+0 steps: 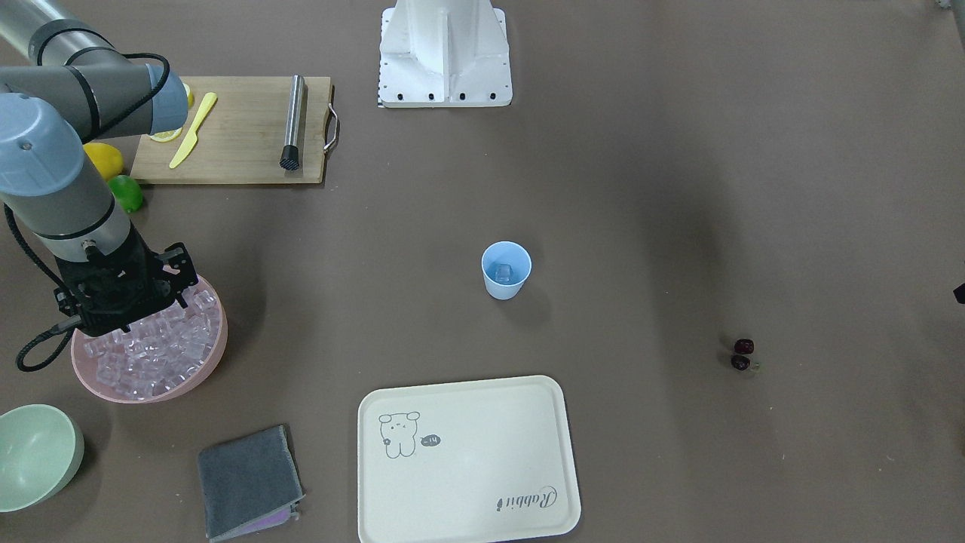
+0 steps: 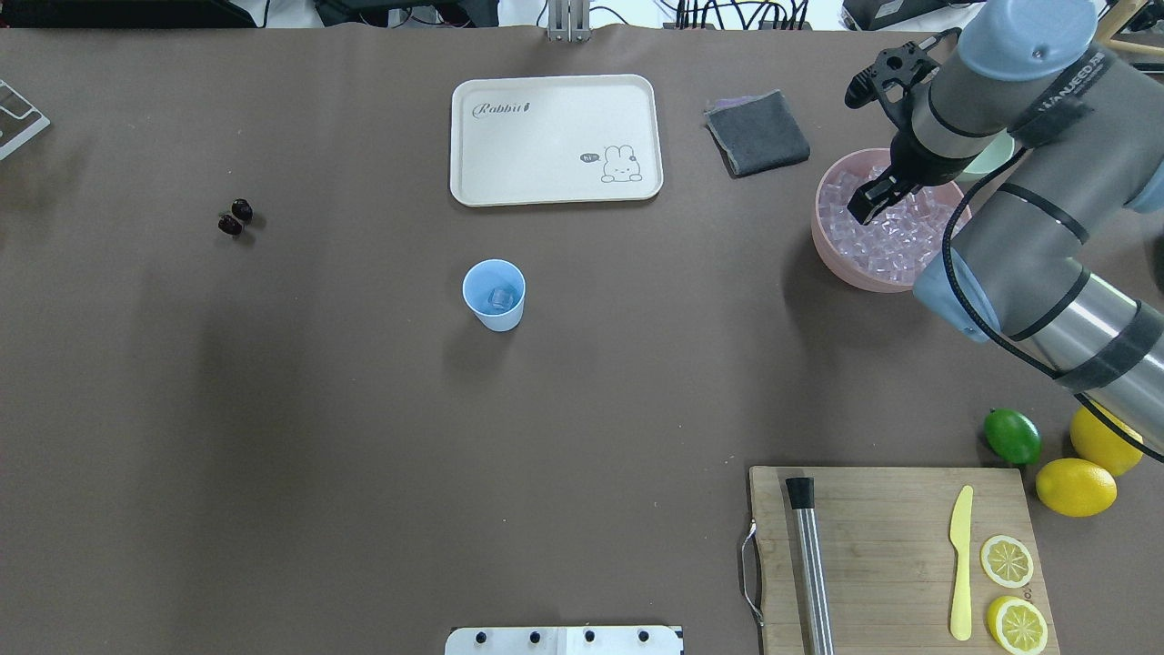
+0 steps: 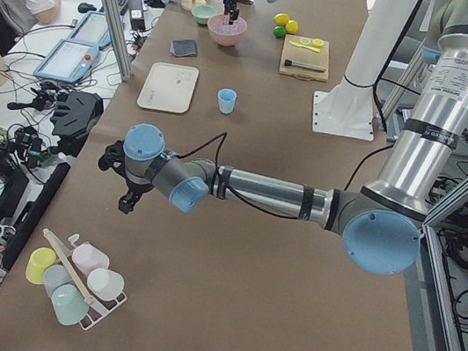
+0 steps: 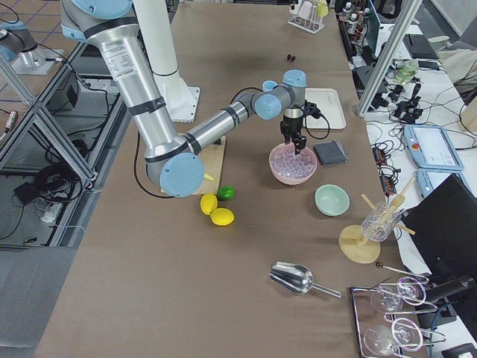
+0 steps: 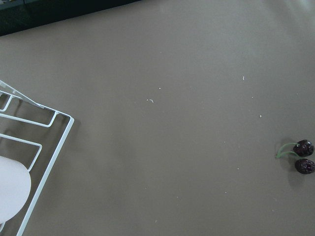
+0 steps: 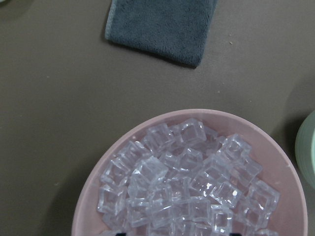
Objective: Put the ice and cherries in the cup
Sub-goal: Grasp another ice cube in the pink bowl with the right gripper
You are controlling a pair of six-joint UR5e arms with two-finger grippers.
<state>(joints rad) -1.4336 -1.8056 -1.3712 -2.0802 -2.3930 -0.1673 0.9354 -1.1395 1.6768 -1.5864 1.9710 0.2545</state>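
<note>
Right gripper [image 2: 868, 202] over the ice bowl; one cube in the cup

The pink bowl [image 2: 832, 264] is heaped with ice [image 6: 187, 182], and the right gripper's jaws stand spread just above it, gripping nothing. The light blue cup [image 2: 498, 318] stands upright mid-table, holding a single cube, with the cream tray [image 2: 473, 182] near it. The cherries [image 2: 241, 209] lie on the table close together, toward the robot's left. Whether the left gripper [image 3: 128, 194] is spread or closed cannot be told.

The cream tray [image 2: 546, 159] carries the printed word "Rabbit" beside a drawn rabbit.
</note>
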